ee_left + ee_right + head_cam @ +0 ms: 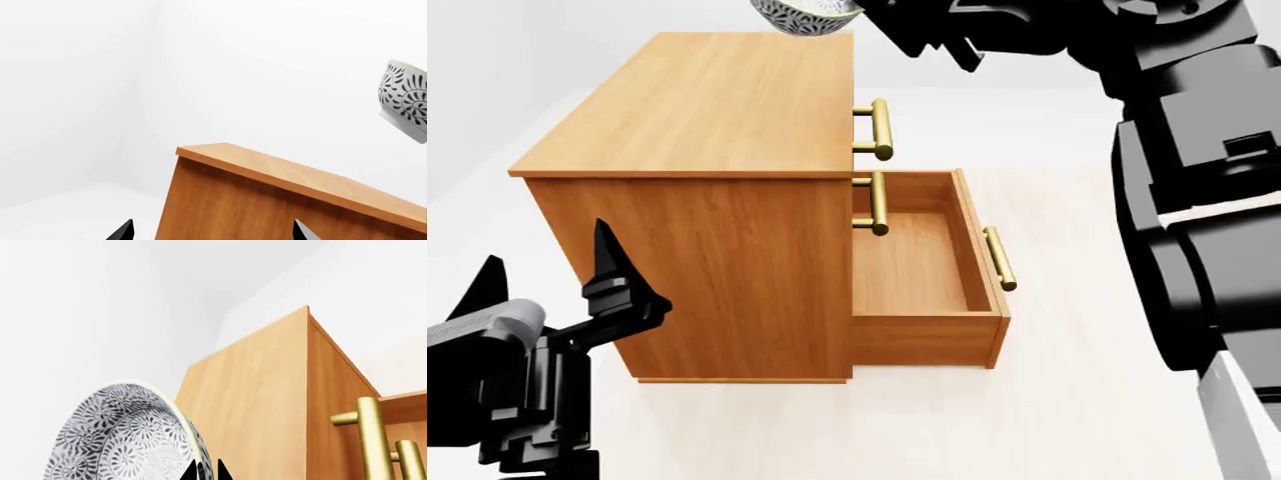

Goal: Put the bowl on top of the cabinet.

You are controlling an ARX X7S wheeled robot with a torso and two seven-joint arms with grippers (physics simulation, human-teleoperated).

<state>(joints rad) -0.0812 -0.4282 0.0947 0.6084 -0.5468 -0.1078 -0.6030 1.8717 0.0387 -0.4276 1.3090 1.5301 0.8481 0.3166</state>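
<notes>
The orange-brown cabinet stands in the middle of the head view, its flat top bare. The patterned bowl hangs in the air above the far edge of that top, at the view's upper border. My right gripper is shut on the bowl's rim, one finger on each side of the wall, with the cabinet beyond it. My left gripper stands open and empty near the cabinet's near left corner. The left wrist view shows its wide-apart fingertips, the cabinet and the bowl.
The cabinet's lower drawer is pulled out to the right and looks empty. Brass bar handles stick out from the drawer fronts. My right arm fills the head view's right side. Pale floor and white walls surround the cabinet.
</notes>
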